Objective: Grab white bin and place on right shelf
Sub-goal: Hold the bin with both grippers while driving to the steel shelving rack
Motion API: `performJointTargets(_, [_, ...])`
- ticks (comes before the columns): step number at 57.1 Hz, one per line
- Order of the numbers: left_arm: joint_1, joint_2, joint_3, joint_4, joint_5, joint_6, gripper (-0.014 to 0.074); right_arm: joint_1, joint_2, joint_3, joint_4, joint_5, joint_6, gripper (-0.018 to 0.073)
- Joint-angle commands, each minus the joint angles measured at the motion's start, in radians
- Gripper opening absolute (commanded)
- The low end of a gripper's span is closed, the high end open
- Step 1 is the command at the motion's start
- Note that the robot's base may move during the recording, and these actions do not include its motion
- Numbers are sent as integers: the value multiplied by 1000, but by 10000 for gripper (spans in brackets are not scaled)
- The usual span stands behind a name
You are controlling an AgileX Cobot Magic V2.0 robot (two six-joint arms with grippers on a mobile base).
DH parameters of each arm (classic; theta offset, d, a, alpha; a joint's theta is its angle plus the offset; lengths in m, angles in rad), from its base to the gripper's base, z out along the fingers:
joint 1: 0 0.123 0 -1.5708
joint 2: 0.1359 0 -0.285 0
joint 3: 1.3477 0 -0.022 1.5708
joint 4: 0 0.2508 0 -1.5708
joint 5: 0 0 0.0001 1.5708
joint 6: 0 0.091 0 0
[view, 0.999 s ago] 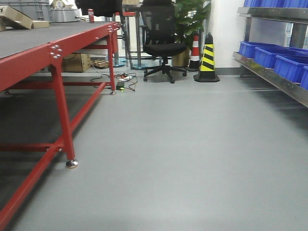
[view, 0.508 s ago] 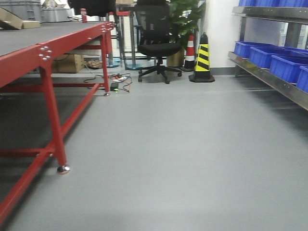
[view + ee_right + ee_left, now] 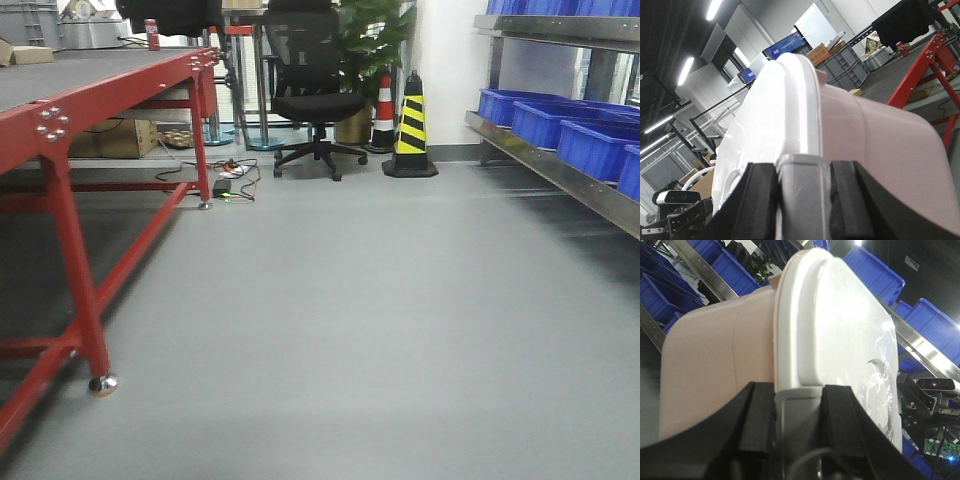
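Swinging right now: red desk (image 3: pixel 110 90) has slid toward nine o'clock, and right shelf (image 3: pixel 560 172) looms at three o'clock. The white bin (image 3: pixel 835 330) rides between the arms, left tool (image 3: pixel 798 405) and right tool (image 3: pixel 802 175) each pinched on one end. Pickup looks done; shelving is yet to come.

Warehouse workshop; blue bins (image 3: pixel 590 145), traffic cones (image 3: pixel 410 125)

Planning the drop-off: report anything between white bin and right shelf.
Nothing visible on the floor toward the right shelf, but blue bins fill its visible level. The left claw and right claw hold the white bin.
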Motion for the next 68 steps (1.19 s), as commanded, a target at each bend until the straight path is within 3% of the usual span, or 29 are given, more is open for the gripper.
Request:
performJointTargets(1, [-43,-62,-39,-64,256,36,-127,28,-41,-35,147,111,-10,71])
performJointTargets(68, [-43,-62,-39,-64,256,36,-127,28,-41,-35,147,108,-10,71])
